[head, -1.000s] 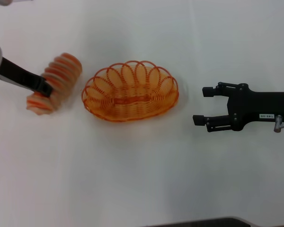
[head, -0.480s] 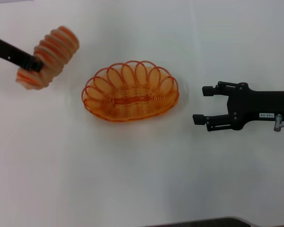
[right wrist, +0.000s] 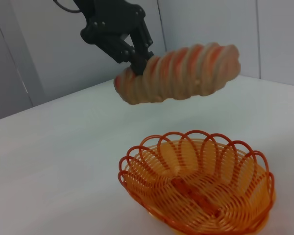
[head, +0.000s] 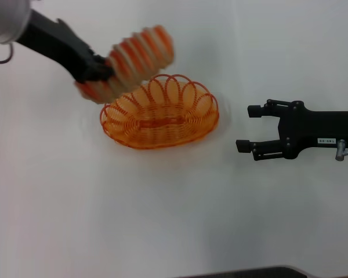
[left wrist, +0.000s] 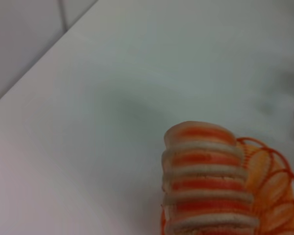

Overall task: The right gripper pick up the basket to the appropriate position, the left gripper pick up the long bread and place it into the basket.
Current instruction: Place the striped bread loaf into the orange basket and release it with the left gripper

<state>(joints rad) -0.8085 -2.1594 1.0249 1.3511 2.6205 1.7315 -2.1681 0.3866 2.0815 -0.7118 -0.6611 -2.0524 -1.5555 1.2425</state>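
Observation:
My left gripper (head: 98, 74) is shut on one end of the long bread (head: 133, 58), a tan loaf with orange stripes, held in the air over the far left rim of the basket (head: 159, 112). From the right wrist, the long bread (right wrist: 179, 73) hangs well above the empty orange wire basket (right wrist: 198, 188), with the left gripper (right wrist: 137, 61) clamped on its end. In the left wrist view the long bread (left wrist: 206, 181) fills the lower middle, with the basket (left wrist: 274, 186) rim beside it. My right gripper (head: 246, 128) is held open above the table, to the right of the basket and apart from it.
The basket rests on a plain white table (head: 162, 208). A dark edge (head: 249, 272) shows at the table's near side. A pale wall (right wrist: 49, 49) rises behind the table.
My left gripper has carried the long bread up and to the right, from left of the basket to above its far left rim. The basket and right gripper have not moved.

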